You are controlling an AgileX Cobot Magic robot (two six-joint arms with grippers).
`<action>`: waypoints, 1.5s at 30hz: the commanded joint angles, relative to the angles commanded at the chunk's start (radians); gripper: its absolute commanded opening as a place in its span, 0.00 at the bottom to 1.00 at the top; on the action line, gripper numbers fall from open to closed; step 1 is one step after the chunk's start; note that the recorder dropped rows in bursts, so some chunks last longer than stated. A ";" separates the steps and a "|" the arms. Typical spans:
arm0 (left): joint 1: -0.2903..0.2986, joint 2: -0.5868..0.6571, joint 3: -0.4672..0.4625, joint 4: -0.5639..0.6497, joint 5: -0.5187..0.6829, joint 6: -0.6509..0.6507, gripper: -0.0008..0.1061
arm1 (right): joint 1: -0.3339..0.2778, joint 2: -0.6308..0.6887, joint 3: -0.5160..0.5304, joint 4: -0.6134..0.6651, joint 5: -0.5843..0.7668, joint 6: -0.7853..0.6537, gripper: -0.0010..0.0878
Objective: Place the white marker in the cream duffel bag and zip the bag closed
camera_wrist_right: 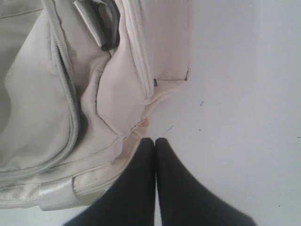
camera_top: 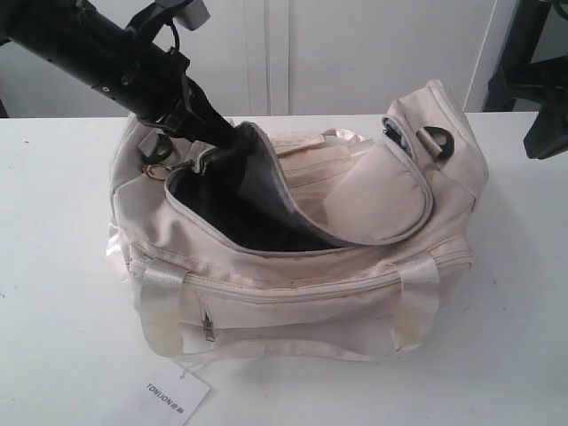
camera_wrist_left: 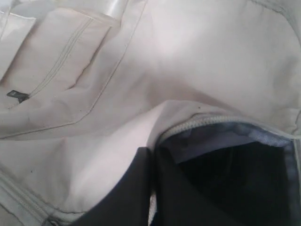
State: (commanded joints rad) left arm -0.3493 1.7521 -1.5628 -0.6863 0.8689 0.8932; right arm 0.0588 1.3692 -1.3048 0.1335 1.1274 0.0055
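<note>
left arm slants down from upper left, its tip out of sight in the exterior view. left gripper has its fingers pressed together, only a thin slit between them. right arm sits at far right edge; right gripper fingers closed tip to tip.

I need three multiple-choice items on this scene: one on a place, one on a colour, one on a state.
1. Where is the left claw relative to the cream duffel bag? A behind it; B at its opening; C under it.
2. What colour is the bag's lining? A dark grey; B red; C yellow.
3. How is the right claw? A wide open; B holding a cup; C shut.
Key: B, the dark opening lies just before it; A, the folded-back top shows grey inside; C, its fingers touch.
</note>
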 joint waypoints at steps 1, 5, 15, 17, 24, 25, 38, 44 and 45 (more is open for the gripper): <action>0.000 0.000 0.000 0.000 0.011 0.000 0.01 | 0.000 0.000 0.000 0.000 0.000 0.000 0.01; 0.000 0.000 0.000 0.005 0.052 0.002 0.01 | 0.000 0.000 0.000 0.000 0.000 0.000 0.01; 0.000 0.000 0.000 0.108 0.130 0.002 0.01 | 0.000 0.000 0.000 0.000 0.000 0.000 0.01; 0.000 0.000 0.000 0.123 0.134 0.002 0.01 | 0.000 0.000 0.000 0.000 0.000 0.000 0.01; 0.000 0.000 0.000 0.198 0.138 0.002 0.01 | 0.000 0.000 0.000 0.000 0.000 0.000 0.01; 0.000 0.000 0.000 0.204 0.138 0.002 0.01 | 0.000 0.000 0.000 0.000 0.000 0.000 0.01; 0.000 0.000 0.000 0.225 0.138 0.002 0.39 | 0.000 0.000 0.000 0.000 0.007 -0.006 0.01; 0.000 0.000 -0.002 0.223 0.138 0.000 0.47 | 0.000 0.000 0.000 0.000 0.004 -0.006 0.01; 0.000 -0.001 -0.007 0.223 0.139 0.000 0.47 | 0.000 0.000 0.000 0.000 0.004 -0.006 0.01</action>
State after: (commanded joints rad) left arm -0.3493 1.7507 -1.5699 -0.4635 1.0074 0.8932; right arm 0.0588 1.3692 -1.3048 0.1335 1.1314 0.0000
